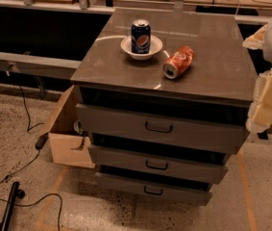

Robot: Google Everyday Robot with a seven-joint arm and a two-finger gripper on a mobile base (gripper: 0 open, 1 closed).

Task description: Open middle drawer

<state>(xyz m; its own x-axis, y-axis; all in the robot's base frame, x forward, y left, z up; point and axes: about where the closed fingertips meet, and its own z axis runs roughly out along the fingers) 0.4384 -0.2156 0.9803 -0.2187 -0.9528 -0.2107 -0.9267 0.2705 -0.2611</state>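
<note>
Camera view has the middle drawer (pixel 121 158) midway down the cabinet (pixel 212 76), stiff metal and probably weighty, so hook its little black loop handle (pixel 157 165); gripper (pixel 265 102) sits at the right edge, can't tell its state.

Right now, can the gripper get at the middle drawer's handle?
Probably yes: the gripper hangs beside the cabinet's front corner, and the handle on the middle drawer faces open floor, nothing in front.
</note>
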